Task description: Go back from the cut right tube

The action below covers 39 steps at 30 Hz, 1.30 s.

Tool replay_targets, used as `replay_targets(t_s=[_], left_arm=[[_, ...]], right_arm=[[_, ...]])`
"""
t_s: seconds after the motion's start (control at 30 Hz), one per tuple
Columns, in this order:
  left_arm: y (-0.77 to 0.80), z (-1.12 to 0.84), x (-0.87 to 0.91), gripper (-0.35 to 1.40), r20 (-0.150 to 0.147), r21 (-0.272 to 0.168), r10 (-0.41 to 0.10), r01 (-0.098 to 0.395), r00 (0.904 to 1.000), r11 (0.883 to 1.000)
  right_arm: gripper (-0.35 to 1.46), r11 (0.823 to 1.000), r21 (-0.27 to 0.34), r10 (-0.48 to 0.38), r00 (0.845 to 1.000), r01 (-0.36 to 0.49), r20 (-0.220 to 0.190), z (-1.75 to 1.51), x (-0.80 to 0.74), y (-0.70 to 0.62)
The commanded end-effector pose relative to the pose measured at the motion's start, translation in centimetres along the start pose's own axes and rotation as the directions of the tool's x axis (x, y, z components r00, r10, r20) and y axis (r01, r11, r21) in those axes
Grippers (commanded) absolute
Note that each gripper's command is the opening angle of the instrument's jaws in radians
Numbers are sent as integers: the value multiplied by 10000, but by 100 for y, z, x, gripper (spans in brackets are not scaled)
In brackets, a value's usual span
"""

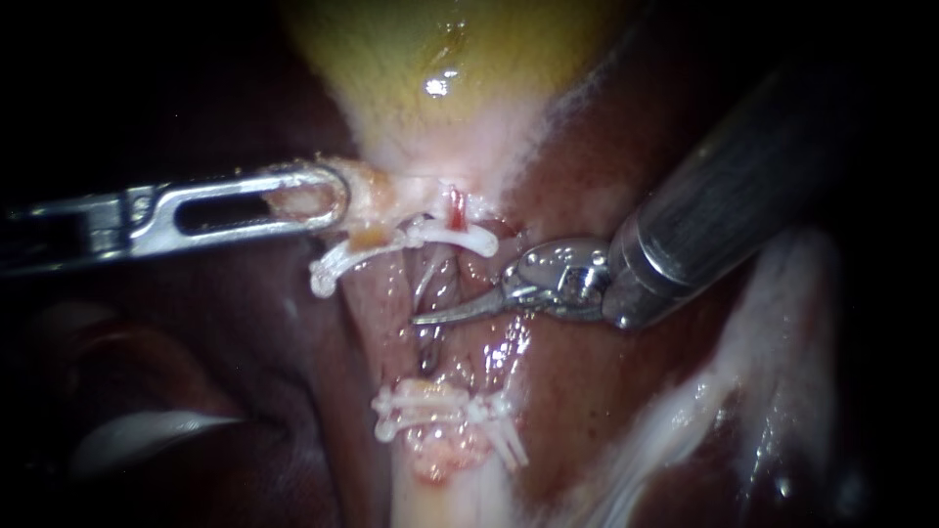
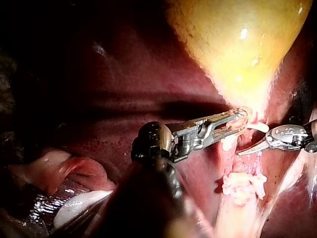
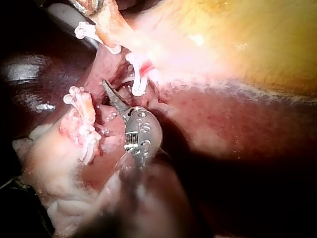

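liver (image 1: 587, 156): soft, wet backdrop. gallbladder (image 1: 440, 49): the only container here, a yellow sac that looks full and thin-walled, so likely puncture-prone. left instrument (image 1: 328, 200): jaws clamped on tissue at the gallbladder's narrow end. right instrument (image 1: 430, 316): curved jaws lie together, empty, just below that end. cut right tube (image 1: 457, 209): stump just under the gallbladder, probably limp, slick, fragile. don't grab it or its clips (image 1: 460, 238).

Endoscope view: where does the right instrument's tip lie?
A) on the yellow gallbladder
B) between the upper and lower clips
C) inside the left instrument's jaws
B: the right instrument has its tip in the gap between the upper clips and the lower clips.
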Motion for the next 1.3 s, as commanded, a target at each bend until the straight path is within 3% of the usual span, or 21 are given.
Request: replay_targets(t_s=[0.03,0.13,0.17,0.27,0.4,0.63,0.7,0.87,0.93,1.1,1.17,1.3], left_arm=[[0,0,0,-35,-6,14,1,-1,10000,10000],[0,0,0,-35,-5,14,3,-3,10000,10000],[0,0,0,-35,-5,15,3,-3,10000,10000],[0,0,0,-35,-6,15,3,-3,10000,10000],[0,0,0,-35,-5,15,4,-4,10000,10000],[0,-1,0,-35,-7,16,4,-4,10000,10000],[0,-1,0,-35,-7,17,5,-5,10000,10000],[1,-2,0,-35,-11,22,6,-6,10000,10000],[1,-2,0,-35,-13,24,6,-6,10000,10000],[2,-4,0,-35,-19,31,7,-7,10000,10000],[2,-4,-1,-35,-20,32,7,-7,10000,10000],[2,-3,-1,-35,-22,36,8,-8,10000,10000]], right_arm=[[-35,10000,11,-15,10000,15,4,-1,0,0],[-35,10000,-97,-25,10000,25,-15,-1,-1,-1],[0,9996,-272,-37,10000,36,-17,-2,-3,-2],[69,9993,-378,-66,9999,62,-116,0,-6,-3],[106,9993,-369,-106,9996,97,-247,4,-10,-3],[133,9976,-681,-125,9991,98,-399,6,-11,-4],[143,9950,-998,-132,9988,85,-465,5,-11,-6],[143,9779,-1968,-825,9952,708,-521,-13,-15,-18],[143,9561,-2726,-1248,9910,1072,-478,-27,-15,-25],[144,9097,-3743,-1972,9803,1796,-88,-63,-12,-41],[144,8774,-4245,-2294,9726,2235,378,-76,-11,-47],[144,8406,-4659,-2489,9610,2762,1207,-91,-17,-58]])
